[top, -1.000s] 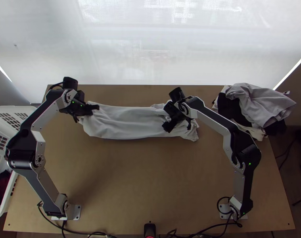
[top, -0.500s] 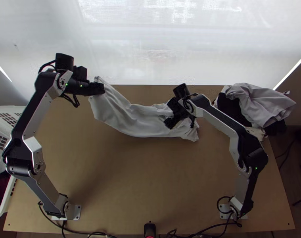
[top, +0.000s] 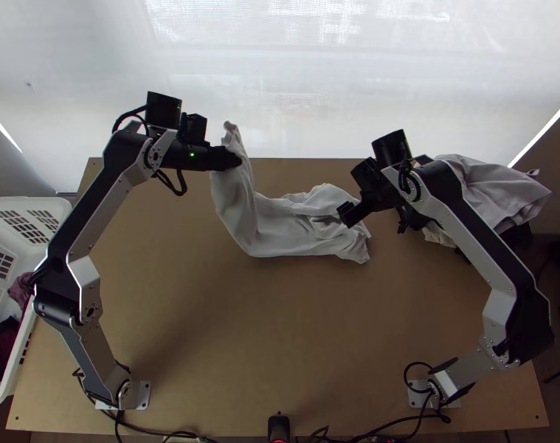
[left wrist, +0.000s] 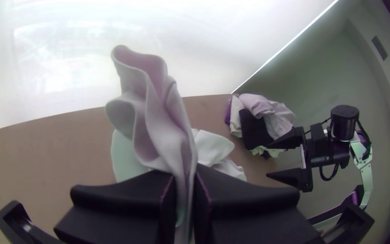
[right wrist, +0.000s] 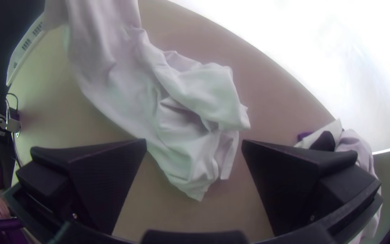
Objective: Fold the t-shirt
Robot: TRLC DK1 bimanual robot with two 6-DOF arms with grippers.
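"Over the table's (top: 228, 354) far half, seen from the top, what's new?"

"My left gripper (top: 235, 161) has carried one end of the pale t-shirt (top: 276, 240) up and inward from the table's left side. The other end lies bunched on the table, right of its middle. My right gripper (top: 373, 221) has come away from that end, towards the heap of clothes (top: 493, 192) at the table's right edge."

"And what does that mean for the fold?"

"I'd judge I'm bringing the lifted end across. The t-shirt isn't neatly folded, and the bunched part may want smoothing first, or the creases get folded in."

"From the left wrist?"

"My left fingers are pinched on a narrow gather of the t-shirt, a loose flap standing past them above the table. Farther off, my right gripper's fingers are parted, towards the table's right side."

"And the right wrist?"

"I see those fingers wide and holding nothing; the crumpled end lies on the table beyond them."

"Any labels, any writing?"

"None I can read on the t-shirt."
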